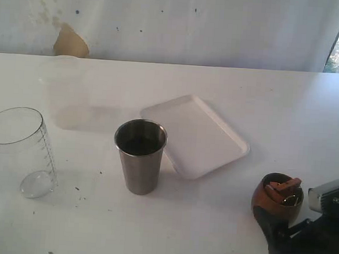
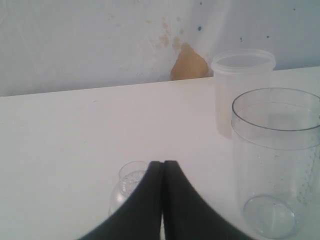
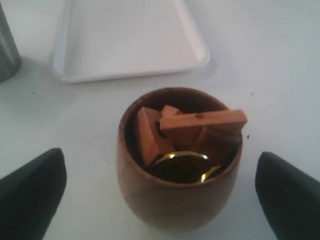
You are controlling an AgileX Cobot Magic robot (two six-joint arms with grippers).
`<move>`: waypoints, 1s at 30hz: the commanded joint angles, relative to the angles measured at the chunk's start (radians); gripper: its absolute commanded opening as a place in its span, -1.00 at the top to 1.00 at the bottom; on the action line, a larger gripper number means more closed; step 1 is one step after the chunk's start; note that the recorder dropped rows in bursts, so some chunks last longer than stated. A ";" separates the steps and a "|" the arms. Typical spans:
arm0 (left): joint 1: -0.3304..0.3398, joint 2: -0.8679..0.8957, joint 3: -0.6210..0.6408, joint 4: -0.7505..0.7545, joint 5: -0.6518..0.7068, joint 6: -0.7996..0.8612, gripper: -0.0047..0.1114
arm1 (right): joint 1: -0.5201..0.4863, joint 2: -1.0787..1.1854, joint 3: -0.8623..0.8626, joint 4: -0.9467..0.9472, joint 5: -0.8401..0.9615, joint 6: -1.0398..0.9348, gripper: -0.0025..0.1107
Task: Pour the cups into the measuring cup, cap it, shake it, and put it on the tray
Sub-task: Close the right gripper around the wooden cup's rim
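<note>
While the right claw (image 3: 160, 192) stands with its fingers wide apart, one on each side of the wooden cup (image 3: 175, 205) and touching neither wall, you have that cup centred for a sideways grasp; nothing is held yet. Wooden blocks (image 3: 200, 122) and a brass-coloured round piece (image 3: 182, 167) fill the cup to its rim. One block lies across the mouth, so a level lift will likely matter before any pour. Beyond this claw lies the white tray (image 1: 215, 136), bare, set apart as the final resting place. The steel tumbler (image 1: 139, 157) stands upright farther off, just left of the tray. Your left claw (image 2: 162, 172) has its fingers pressed together on nothing and hangs well above the counter (image 2: 75, 150). Just beside it the clear measuring cup (image 2: 275, 165) stands upright, open-mouthed and apparently empty, ready to receive. A frosted tub (image 2: 242, 85) stands behind that cup. Under the left claw lies a small clear round item (image 2: 129, 182), too hidden to name.
</note>
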 commanded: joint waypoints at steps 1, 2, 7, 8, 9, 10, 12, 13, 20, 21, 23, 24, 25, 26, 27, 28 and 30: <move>-0.002 -0.003 0.002 0.000 -0.014 -0.001 0.92 | 0.003 0.061 -0.009 -0.002 -0.027 -0.012 -0.72; -0.002 -0.003 0.002 0.000 -0.014 -0.001 0.92 | 0.003 0.075 -0.014 -0.004 -0.032 -0.017 -0.72; -0.002 -0.003 0.002 0.000 -0.014 -0.001 0.92 | 0.003 0.142 -0.038 -0.007 -0.062 -0.022 -0.72; -0.002 -0.003 0.002 0.000 -0.014 -0.001 0.92 | 0.003 0.160 -0.045 -0.008 -0.067 -0.026 -0.72; -0.002 -0.003 0.002 0.000 -0.014 -0.001 0.92 | 0.003 0.172 -0.050 -0.008 -0.077 -0.037 -0.72; -0.002 -0.003 0.002 0.000 -0.014 -0.001 0.92 | 0.003 0.185 -0.054 -0.010 -0.079 -0.039 -0.72; -0.002 -0.003 0.002 0.000 -0.014 -0.001 0.92 | 0.003 0.212 -0.070 -0.015 -0.079 -0.039 -0.72; -0.002 -0.003 0.002 0.000 -0.014 -0.001 0.92 | 0.003 0.225 -0.077 -0.021 -0.079 -0.039 -0.72; -0.002 -0.003 0.002 0.000 -0.014 -0.001 0.92 | 0.003 0.302 -0.116 -0.023 -0.096 -0.040 -0.72; -0.002 -0.003 0.002 0.000 -0.014 -0.001 0.92 | 0.003 0.313 -0.122 -0.023 -0.103 -0.040 -0.72; -0.002 -0.003 0.002 0.000 -0.014 -0.001 0.92 | 0.003 0.331 -0.135 -0.023 -0.112 -0.040 -0.72; -0.002 -0.003 0.002 0.000 -0.014 -0.001 0.92 | 0.003 0.337 -0.140 -0.023 -0.116 -0.040 -0.72; -0.002 -0.003 0.002 0.000 -0.014 -0.001 0.92 | 0.003 0.346 -0.149 -0.023 -0.121 -0.040 -0.72; -0.002 -0.003 0.002 0.000 -0.014 -0.001 0.92 | 0.003 0.354 -0.157 -0.023 -0.123 -0.040 -0.72; -0.002 -0.003 0.002 0.000 -0.014 -0.001 0.92 | 0.003 0.361 -0.163 -0.023 -0.123 -0.040 -0.72; -0.002 -0.003 0.002 0.000 -0.014 -0.001 0.92 | 0.003 0.371 -0.172 -0.023 -0.123 -0.040 -0.72; -0.002 -0.003 0.002 0.000 -0.014 -0.001 0.92 | 0.003 0.396 -0.185 -0.023 -0.125 -0.040 -0.72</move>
